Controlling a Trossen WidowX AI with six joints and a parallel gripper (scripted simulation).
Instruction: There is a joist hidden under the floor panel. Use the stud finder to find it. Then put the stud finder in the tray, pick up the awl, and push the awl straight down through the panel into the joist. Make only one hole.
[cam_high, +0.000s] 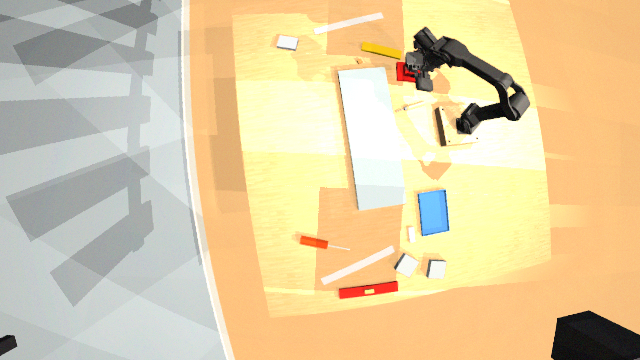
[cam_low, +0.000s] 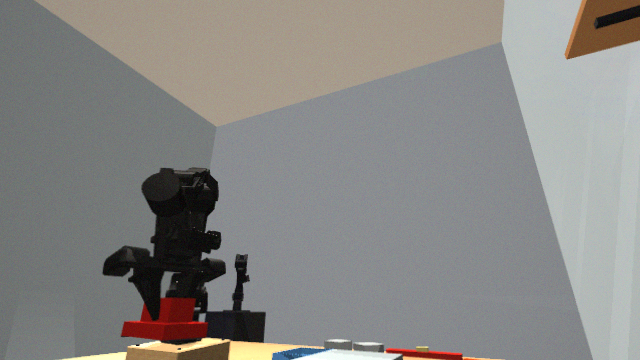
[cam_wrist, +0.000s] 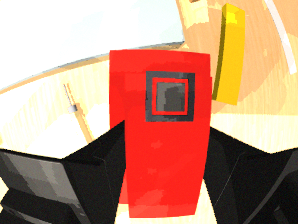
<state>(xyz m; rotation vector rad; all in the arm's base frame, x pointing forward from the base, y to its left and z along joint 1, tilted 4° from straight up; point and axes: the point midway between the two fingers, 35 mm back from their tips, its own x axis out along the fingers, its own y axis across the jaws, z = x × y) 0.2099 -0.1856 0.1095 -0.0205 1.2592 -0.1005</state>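
The gripper (cam_high: 414, 70) (cam_low: 176, 312) (cam_wrist: 161, 125) points downward, its fingers clamped on opposite sides of the red stud finder (cam_high: 400, 72) (cam_low: 165, 331) (cam_wrist: 165, 165), raised above the table (cam_high: 290, 125). The arm (cam_high: 480, 64) (cam_low: 181, 235) is bent at the elbow, extending far-left from its base. The floor panel (cam_high: 372, 140) (cam_low: 350, 352) (cam_wrist: 90, 40) lies left; the blue tray (cam_high: 421, 214) (cam_low: 300, 354), nearer.

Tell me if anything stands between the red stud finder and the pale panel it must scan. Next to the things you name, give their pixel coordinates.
Nothing visible does: the stud finder (cam_high: 400, 72) (cam_low: 165, 330) (cam_wrist: 165, 145), gripped by the end effector (cam_high: 418, 71) (cam_low: 176, 312) (cam_wrist: 161, 125), is just beside one end of the panel (cam_high: 375, 135) (cam_low: 355, 353) (cam_wrist: 90, 40). The yellow bar (cam_high: 381, 50) (cam_wrist: 230, 55) and thin tool (cam_high: 412, 106) (cam_wrist: 72, 108) lie off to either side.
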